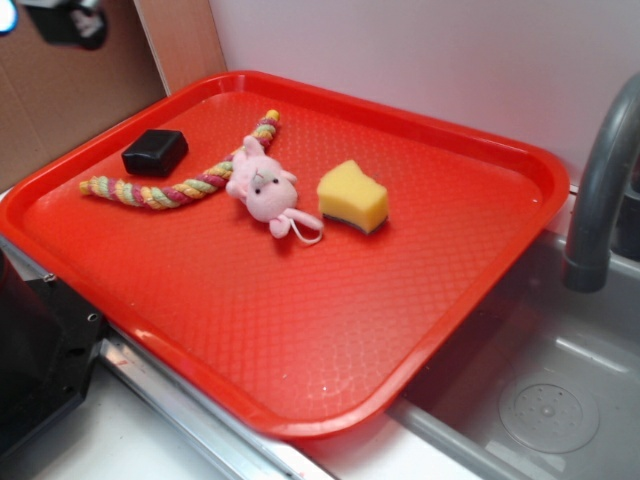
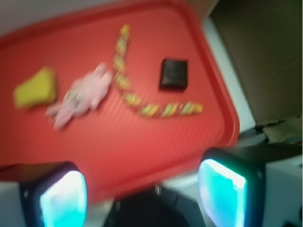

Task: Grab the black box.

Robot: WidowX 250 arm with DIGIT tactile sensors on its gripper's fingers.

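The black box (image 1: 155, 152) is a small glossy block lying flat near the far left corner of the red tray (image 1: 300, 340). In the wrist view the black box (image 2: 173, 74) sits right of centre, well ahead of my gripper (image 2: 142, 194). My gripper is open and empty, with its two cyan-lit fingers (image 2: 64, 198) wide apart, high above the tray's left side. In the exterior view only a dark part of the gripper (image 1: 65, 20) shows at the top left, above and left of the box.
A striped rope toy (image 1: 170, 185), a pink plush animal (image 1: 262, 185) and a yellow sponge (image 1: 353, 197) lie on the tray. A grey faucet (image 1: 600, 190) and sink (image 1: 545, 400) are at the right. A black machine casing (image 1: 35, 350) stands at the lower left.
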